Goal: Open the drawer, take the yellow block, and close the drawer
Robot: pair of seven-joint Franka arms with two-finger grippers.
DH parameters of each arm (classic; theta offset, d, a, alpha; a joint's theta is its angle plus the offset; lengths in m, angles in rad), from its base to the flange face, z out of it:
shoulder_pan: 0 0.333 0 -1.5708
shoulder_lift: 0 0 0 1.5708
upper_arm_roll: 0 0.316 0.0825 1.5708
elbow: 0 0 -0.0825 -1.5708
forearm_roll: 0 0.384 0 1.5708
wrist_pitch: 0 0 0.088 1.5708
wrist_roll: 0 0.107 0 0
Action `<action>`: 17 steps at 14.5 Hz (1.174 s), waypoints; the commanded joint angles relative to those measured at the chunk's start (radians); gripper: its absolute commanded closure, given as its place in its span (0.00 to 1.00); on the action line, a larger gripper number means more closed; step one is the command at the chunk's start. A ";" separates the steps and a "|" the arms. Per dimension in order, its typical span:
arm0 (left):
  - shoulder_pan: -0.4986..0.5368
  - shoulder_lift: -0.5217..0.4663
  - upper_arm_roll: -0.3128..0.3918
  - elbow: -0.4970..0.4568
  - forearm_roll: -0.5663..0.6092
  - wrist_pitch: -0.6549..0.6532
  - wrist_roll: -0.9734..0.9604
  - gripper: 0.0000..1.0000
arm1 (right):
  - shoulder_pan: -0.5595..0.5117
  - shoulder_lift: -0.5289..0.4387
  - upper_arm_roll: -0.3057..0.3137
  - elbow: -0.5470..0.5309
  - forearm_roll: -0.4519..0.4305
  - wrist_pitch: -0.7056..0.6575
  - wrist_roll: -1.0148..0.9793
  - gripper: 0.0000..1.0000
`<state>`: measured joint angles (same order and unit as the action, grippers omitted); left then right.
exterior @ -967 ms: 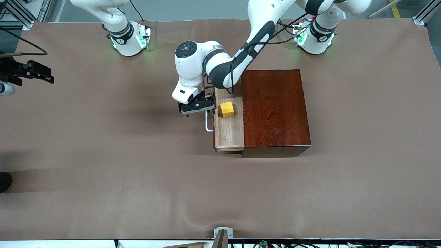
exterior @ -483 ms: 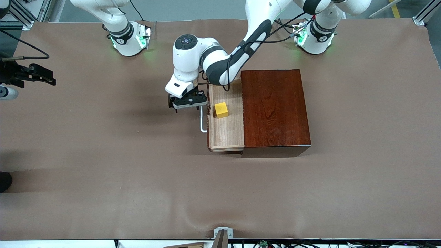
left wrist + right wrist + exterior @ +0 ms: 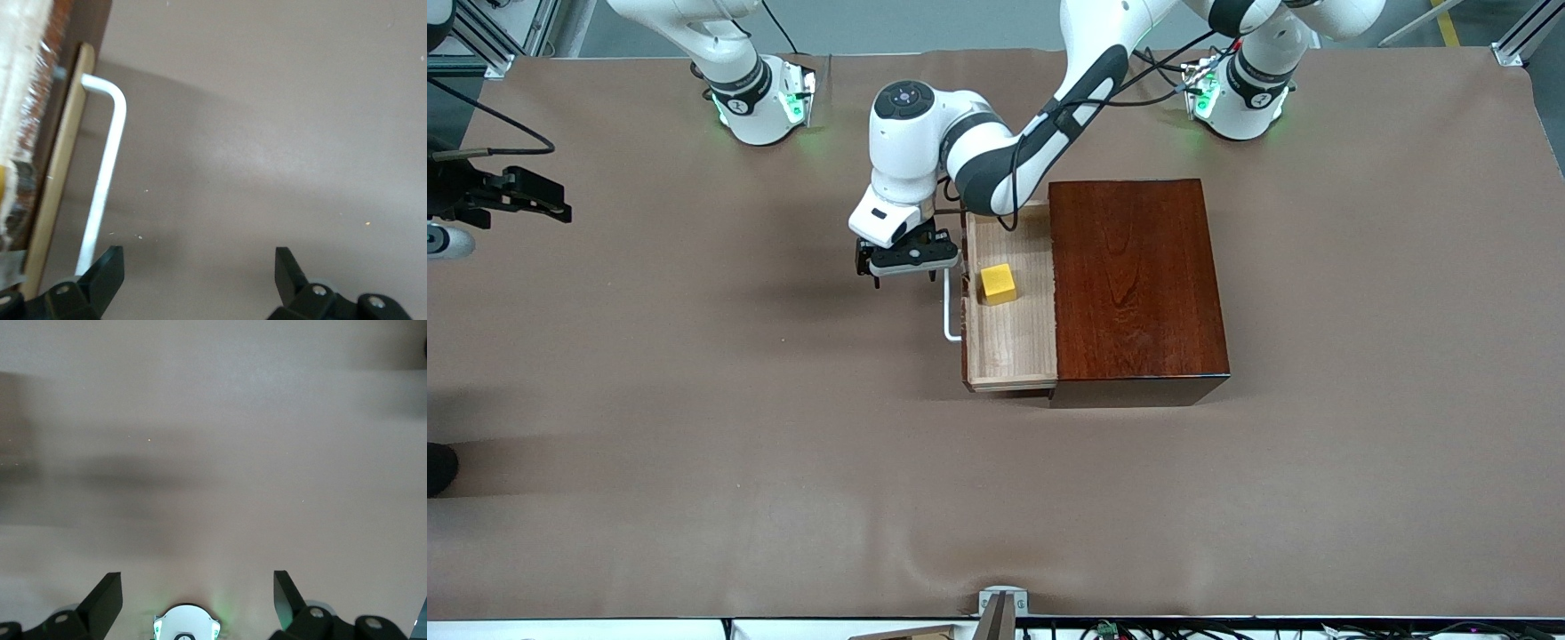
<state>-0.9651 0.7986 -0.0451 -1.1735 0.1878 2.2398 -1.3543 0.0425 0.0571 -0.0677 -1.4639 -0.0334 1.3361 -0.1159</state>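
The drawer [image 3: 1009, 342] stands pulled out of the dark reddish-brown box [image 3: 1138, 284] toward the right arm's end of the table. The yellow block [image 3: 998, 284] lies in it, uncovered. My left gripper [image 3: 907, 263] hangs low over the tablecloth just beside the white bar handle [image 3: 948, 311]. In the left wrist view this gripper [image 3: 198, 257] is open with nothing between its fingers, and the handle [image 3: 107, 160] runs just outside one fingertip [image 3: 107, 267]. My right gripper [image 3: 198, 587] waits open and high above the bare cloth.
Brown cloth [image 3: 783, 462] covers the whole table. The two arm bases [image 3: 760, 102] [image 3: 1240, 98] stand along the edge farthest from the front camera. A metal bracket [image 3: 1000, 604] sits at the nearest edge.
The drawer slid a little farther out with the block in it. My left gripper has come off the handle and shifted slightly toward the right arm's end.
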 commanded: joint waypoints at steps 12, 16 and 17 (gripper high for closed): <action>0.316 -0.455 0.014 -0.028 -0.030 -0.554 0.402 0.00 | 0.115 0.047 0.006 0.014 0.061 -0.003 0.341 0.00; 0.437 -0.501 0.013 -0.026 -0.028 -0.658 0.542 0.00 | 0.132 0.064 0.006 0.014 0.177 -0.002 0.605 0.00; 0.468 -0.516 0.013 -0.028 -0.028 -0.681 0.614 0.00 | 0.132 0.066 0.006 0.014 0.194 -0.002 0.622 0.00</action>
<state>-0.5489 0.3342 -0.0250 -1.1636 0.1587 1.5996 -0.8458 0.1778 0.1151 -0.0536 -1.4636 0.1146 1.3383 0.4374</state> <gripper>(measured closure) 0.000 0.000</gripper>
